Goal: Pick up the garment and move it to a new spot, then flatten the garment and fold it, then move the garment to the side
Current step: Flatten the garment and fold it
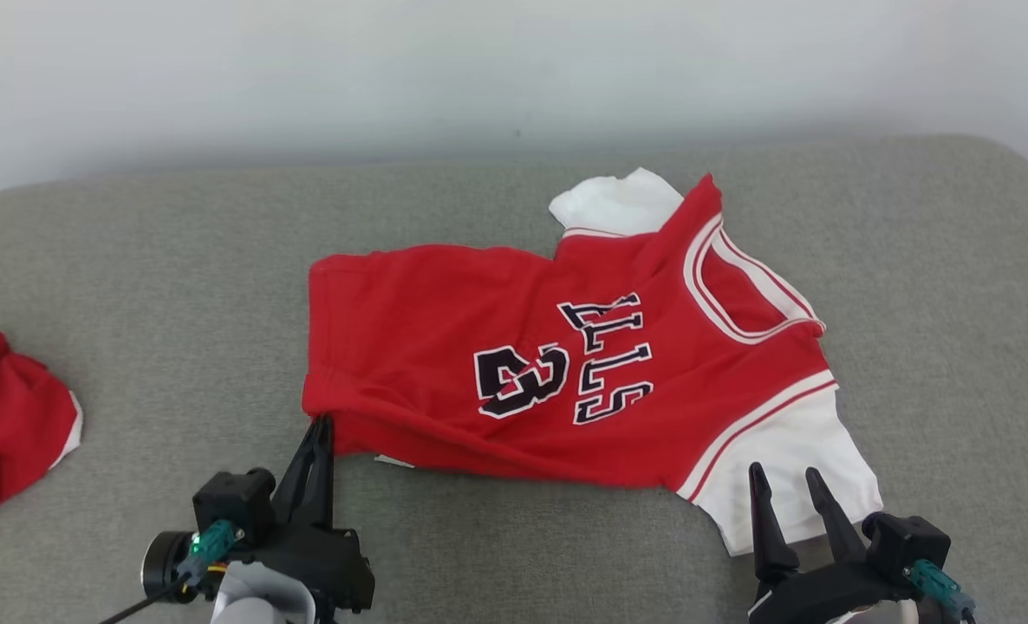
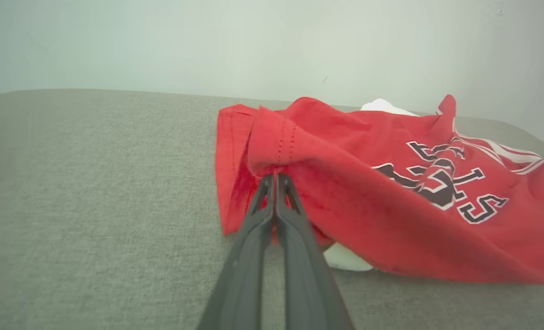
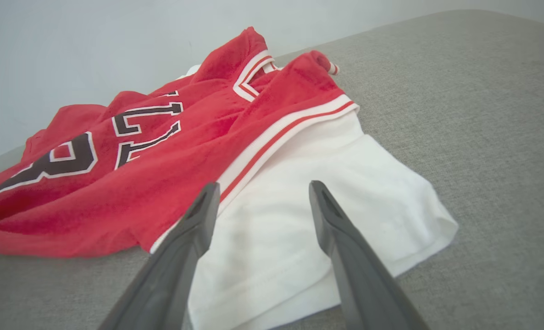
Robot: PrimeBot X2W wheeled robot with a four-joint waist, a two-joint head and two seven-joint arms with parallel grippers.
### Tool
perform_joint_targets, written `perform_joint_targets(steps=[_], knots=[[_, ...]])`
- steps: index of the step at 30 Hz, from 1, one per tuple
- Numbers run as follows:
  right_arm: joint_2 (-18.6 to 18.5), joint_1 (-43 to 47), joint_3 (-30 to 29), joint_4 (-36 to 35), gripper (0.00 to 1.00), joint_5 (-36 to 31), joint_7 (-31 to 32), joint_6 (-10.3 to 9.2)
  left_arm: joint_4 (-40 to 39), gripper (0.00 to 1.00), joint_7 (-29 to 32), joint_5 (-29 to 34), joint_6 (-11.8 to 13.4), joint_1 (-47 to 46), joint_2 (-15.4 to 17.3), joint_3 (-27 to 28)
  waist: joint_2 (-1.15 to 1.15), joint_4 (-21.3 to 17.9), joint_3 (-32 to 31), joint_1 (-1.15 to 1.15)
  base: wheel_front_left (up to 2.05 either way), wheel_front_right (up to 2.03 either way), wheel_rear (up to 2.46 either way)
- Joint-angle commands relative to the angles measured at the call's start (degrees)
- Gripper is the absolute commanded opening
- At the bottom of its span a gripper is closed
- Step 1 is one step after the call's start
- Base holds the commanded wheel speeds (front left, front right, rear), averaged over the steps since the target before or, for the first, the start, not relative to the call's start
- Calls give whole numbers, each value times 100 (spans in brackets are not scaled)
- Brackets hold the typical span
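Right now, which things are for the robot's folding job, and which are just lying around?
For the job: red jersey; left tool, shut on its hem; right tool, open by the white sleeve.
Just lying around: crumpled red cloth at the left edge of the grey surface.

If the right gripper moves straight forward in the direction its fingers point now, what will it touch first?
Probably the white sleeve of the red jersey: the open right gripper points across it. How high the tips stand above the cloth is unclear.
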Motion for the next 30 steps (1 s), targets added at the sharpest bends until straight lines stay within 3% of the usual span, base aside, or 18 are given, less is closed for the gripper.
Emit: perform_joint_targets(steps=[1,12,22,23,24,30], knots=[[8,106,13,26,100,92,0,-14,-72,0,-20,11,3,182,-1,32,0,249,-308,0,0,0,0],[7,357,65,86,100,285,0,-14,293,0,67,-142,-88,1070,7,-207,0,551,-713,0,0,0,0],[8,431,75,111,100,203,0,-15,655,0,93,-554,-28,1494,8,-275,0,415,-808,0,0,0,0],[8,438,75,110,100,194,0,-15,659,37,77,-511,16,1495,18,-275,0,400,-817,0,0,0,0],[6,445,67,105,100,180,0,-15,669,100,48,-502,56,1507,33,-251,0,377,-825,0,0,0,0],[5,462,-129,-195,100,33,0,-15,210,100,-23,-352,314,1510,150,71,0,227,-856,0,0,0,0]])
